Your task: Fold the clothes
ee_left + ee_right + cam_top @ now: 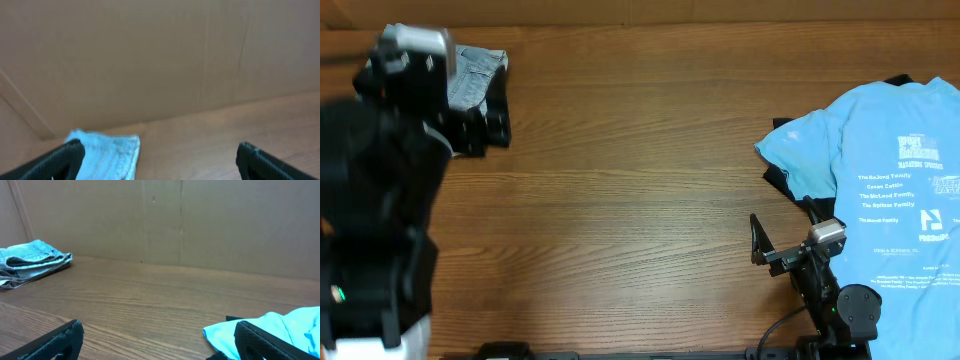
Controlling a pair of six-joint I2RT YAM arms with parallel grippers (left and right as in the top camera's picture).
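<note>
The sky-blue white-printed cotton T-shirt (880, 150) looks soft and floppy; I'd pinch a sleeve edge. Beside it the right pincer (157, 337) gapes wide, empty; the left pincer (160, 159) too.

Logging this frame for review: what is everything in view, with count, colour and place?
jeans: one folded bundle, light blue denim, far left corner of the table
T-shirt: one, sky blue with white print, spread at the right side
black garment: one, black, peeking out from under the T-shirt
table: one, brown wood
cardboard wall: one, tan, behind the table
left gripper: one, black, open, above the jeans
right gripper: one, black, open, near edge beside the T-shirt
</note>
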